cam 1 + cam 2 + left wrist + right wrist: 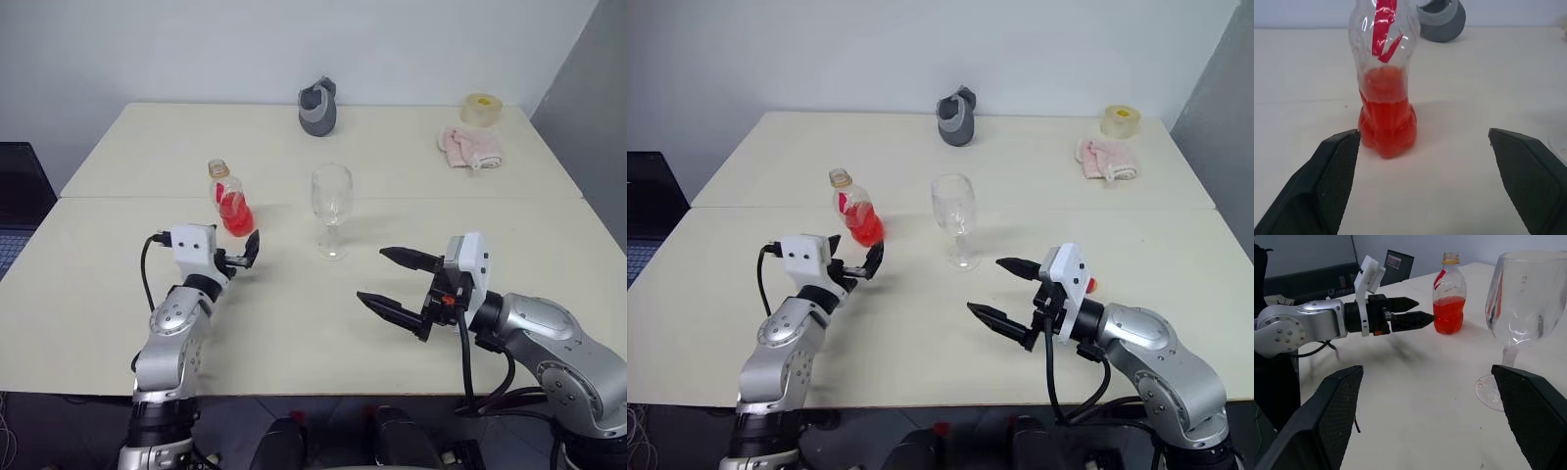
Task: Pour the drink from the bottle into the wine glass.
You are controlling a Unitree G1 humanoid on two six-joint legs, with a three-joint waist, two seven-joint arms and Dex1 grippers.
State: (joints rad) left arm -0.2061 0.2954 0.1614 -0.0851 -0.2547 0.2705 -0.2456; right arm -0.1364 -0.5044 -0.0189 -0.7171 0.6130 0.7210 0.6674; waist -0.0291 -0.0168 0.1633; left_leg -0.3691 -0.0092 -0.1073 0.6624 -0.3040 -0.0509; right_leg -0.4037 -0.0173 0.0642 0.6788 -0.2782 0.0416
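Two grippers: you have both over the cream table, each with its jaws spread wide and nothing between them.
Head views, bottle: you see the bottle standing upright on the table, cap off, the drink filling about its lower half.
Head views, wine glass: the wine glass stands upright and looks empty, near the bottle on its right, the two apart.
Head views, left gripper: your left gripper sits just in front of the bottle, pointing toward it, not touching it.
Head views, right gripper: your right gripper hangs nearer you than the glass and to its right, well short of it, fingers aimed left.
Head views, far edge: a grey pouch, a tape roll and a pink cloth lie at the back.
Left wrist view: you look between two wide-set fingers at the bottle's red base, which sits closer to one finger and beyond both tips.
Right wrist view: your fingers frame the glass foot; the bottle and the left gripper lie beyond, apart from each other.
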